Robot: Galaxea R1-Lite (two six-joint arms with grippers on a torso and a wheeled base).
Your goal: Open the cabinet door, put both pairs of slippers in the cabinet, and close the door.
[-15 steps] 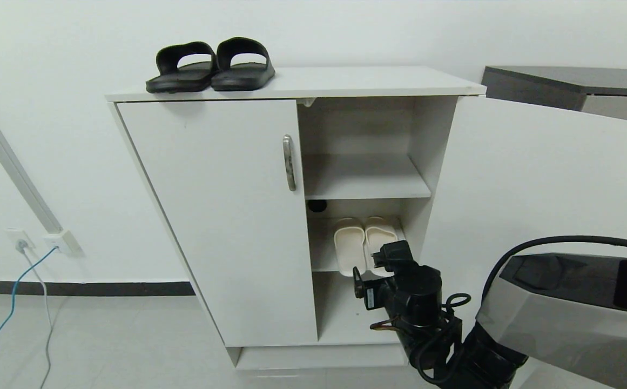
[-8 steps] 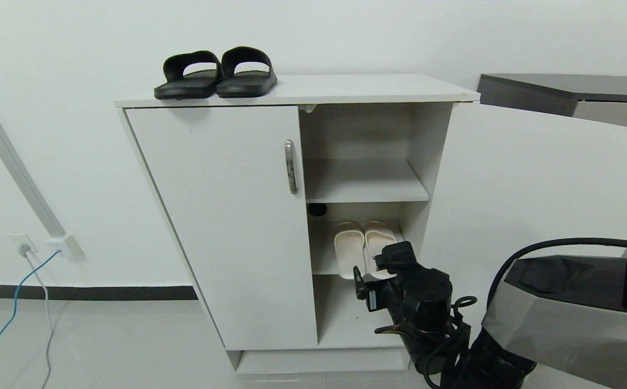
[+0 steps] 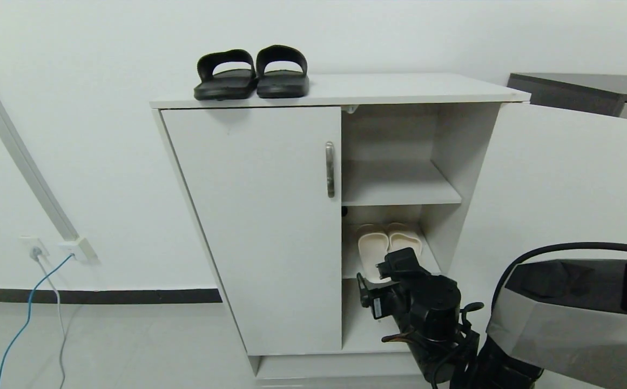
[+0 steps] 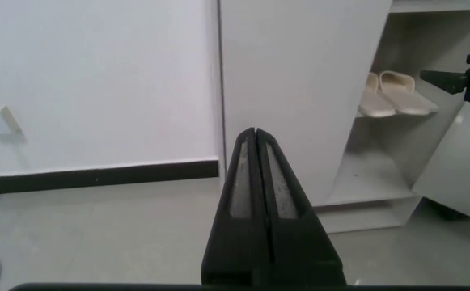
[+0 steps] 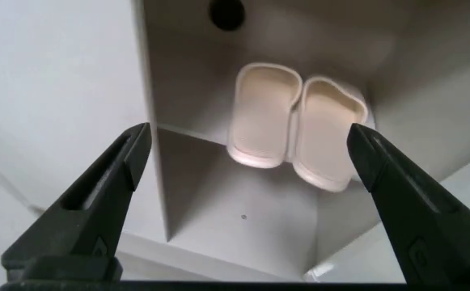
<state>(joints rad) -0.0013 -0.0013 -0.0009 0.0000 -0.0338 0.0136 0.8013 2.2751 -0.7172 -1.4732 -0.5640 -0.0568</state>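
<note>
Cabinet [image 3: 270, 216] right door [image 3: 561, 183] open. Cream slippers [image 3: 383, 243] on middle shelf [image 3: 429, 262]; black slippers [image 3: 251, 73] on top. Right claw [image 5: 248, 133] released, near that shelf. Left claw [image 4: 255, 137] clenched, empty.

Home hallway: shoe cabinet [image 3: 259, 216], wall socket [image 3: 32, 246]

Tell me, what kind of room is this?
Probably a home-style entryway or a mock-up of one: a white shoe cabinet against a plain wall, black slippers on top, cream slippers shelved inside.

cabinet [image 3: 259, 227]: matt laminate | handle [image 3: 330, 169]: brushed metal | black slippers [image 3: 237, 89]: matt rubber
</note>
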